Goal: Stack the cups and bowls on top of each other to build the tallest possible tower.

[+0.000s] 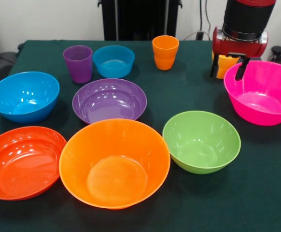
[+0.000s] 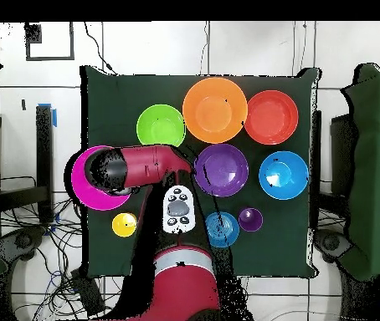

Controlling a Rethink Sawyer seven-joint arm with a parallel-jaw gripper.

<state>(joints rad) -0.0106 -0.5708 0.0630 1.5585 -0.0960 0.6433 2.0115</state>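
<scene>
My gripper (image 1: 227, 70) hangs open at the pink bowl's (image 1: 261, 92) far rim, one finger (image 1: 242, 68) over that rim. The yellow cup (image 1: 226, 65) shows between the fingers; overhead, the yellow cup (image 2: 124, 224) stands on the cloth apart from the pink bowl (image 2: 83, 191), and the arm's end hides the gripper (image 2: 101, 171). Nothing is stacked. Separate on the cloth are the purple cup (image 1: 78, 63), small blue bowl (image 1: 113, 61), orange cup (image 1: 165, 51), blue bowl (image 1: 24, 95), purple bowl (image 1: 109, 100), red-orange bowl (image 1: 20, 162), large orange bowl (image 1: 114, 162) and green bowl (image 1: 201, 141).
The dark green cloth (image 1: 256, 193) covers the table to its edges. Overhead, the arm (image 2: 156, 163) crosses between the pink bowl and the purple bowl (image 2: 222, 170). Cables lie on the floor beside the table's edge (image 2: 59, 242).
</scene>
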